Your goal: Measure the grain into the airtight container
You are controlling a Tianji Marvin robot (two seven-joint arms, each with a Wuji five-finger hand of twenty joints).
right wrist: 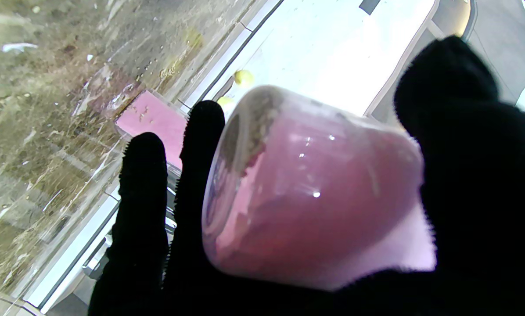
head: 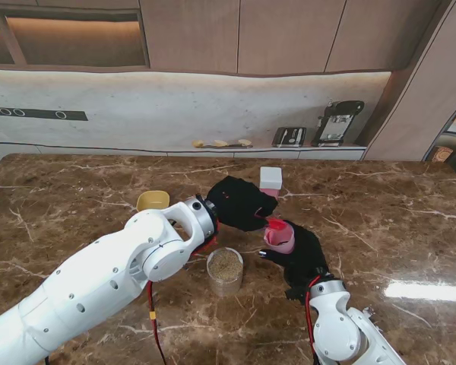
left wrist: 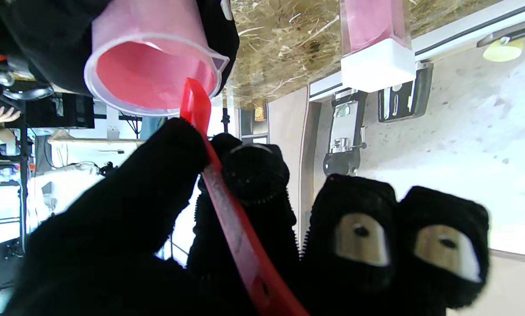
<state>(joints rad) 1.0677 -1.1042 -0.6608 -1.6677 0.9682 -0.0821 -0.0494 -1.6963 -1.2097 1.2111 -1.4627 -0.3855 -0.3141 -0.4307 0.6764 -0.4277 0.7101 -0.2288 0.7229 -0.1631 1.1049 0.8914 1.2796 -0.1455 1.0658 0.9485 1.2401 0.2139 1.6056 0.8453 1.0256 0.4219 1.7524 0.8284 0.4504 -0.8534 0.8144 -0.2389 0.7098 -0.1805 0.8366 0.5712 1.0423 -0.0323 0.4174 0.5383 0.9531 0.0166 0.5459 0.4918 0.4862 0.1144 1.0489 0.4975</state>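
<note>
Hands meet mid-counter: right hand grasps a tilted pink measuring cup; left hand pinches a red scoop at its rim. Grain jar stands nearer me.

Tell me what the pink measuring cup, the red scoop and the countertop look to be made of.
Pink measuring cup: likely translucent plastic; light shows through its thin wall and its rim is moulded with a spout. Red scoop: probably glossy, slightly see-through plastic, a thin flat strip pinched by the left robot hand. Countertop: polished brown stone or a stone-look surface, veined and mirroring the lights.
</note>
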